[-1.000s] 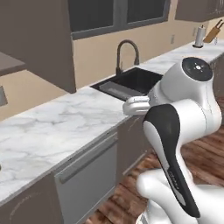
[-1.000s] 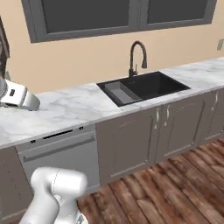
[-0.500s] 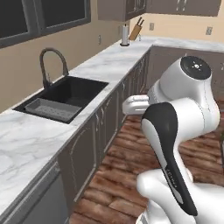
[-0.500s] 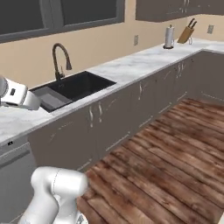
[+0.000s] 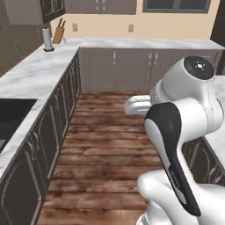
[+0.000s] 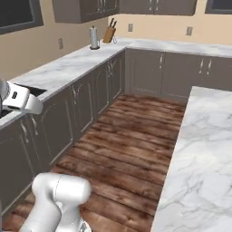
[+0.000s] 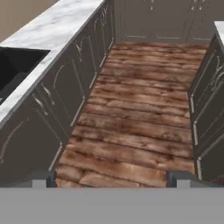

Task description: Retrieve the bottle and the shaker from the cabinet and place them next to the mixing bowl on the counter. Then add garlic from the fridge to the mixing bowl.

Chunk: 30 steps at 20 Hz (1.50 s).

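Wood floor (image 7: 135,109) takes up most of the hand view, planks running across, aisle leading away toward the far cupboards. The counter (image 5: 30,74), white marble w/ grey veins, runs along the left over dark cupboard doors (image 6: 90,99), then turns the corner and goes on along the back wall. A second marble top (image 6: 199,149) sits on the right side, cut off by the frame edge in both base views.

Arm (image 5: 184,127) is folded up close to the base, big white joint high, dark elbow cover facing the left base cam; forearm points fwd & slightly down over the aisle. Gripper (image 7: 112,178) wide open, nothing btwn the jaws; just the two dark tips show, low in the hand view, over bare floor.

Black sink (image 7: 13,65) set into the counter at left, cut off at the edge. Far corner of the counter: paper towel roll (image 6: 94,38) upright, knife block (image 6: 108,33) just beside it, leaning; both small, details hard to make out.
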Tool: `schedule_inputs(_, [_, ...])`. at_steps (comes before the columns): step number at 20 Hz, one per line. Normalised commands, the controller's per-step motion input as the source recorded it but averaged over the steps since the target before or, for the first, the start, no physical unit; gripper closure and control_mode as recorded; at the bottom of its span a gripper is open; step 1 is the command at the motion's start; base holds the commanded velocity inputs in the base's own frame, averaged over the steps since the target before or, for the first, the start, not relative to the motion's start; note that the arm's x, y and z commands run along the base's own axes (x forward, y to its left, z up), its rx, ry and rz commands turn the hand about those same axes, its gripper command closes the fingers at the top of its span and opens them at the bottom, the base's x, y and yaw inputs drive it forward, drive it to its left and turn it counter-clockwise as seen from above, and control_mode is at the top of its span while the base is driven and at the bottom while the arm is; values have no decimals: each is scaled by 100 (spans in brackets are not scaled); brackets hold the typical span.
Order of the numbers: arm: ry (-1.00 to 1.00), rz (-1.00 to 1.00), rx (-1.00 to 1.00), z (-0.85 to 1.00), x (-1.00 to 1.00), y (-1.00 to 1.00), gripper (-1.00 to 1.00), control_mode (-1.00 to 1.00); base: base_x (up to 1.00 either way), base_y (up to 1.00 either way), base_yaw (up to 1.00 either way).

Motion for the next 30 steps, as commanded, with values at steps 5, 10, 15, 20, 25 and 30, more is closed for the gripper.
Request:
schedule_inputs(5, [0, 0, 0, 0, 0, 0, -100, 100, 10, -1, -50])
schedule_inputs(10, [0, 0, 0, 0, 0, 0, -100, 100, 2, 1, -40])
schedule_inputs(15, [0, 0, 0, 0, 0, 0, -100, 100, 66, 8, -28])
schedule_inputs(20, [0, 0, 0, 0, 0, 0, -100, 100, 100, 29, -22])
schedule_inputs(25, [0, 0, 0, 0, 0, 0, -100, 100, 100, 43, -25])
schedule_inputs(30, [0, 0, 0, 0, 0, 0, -100, 100, 100, 52, -26])
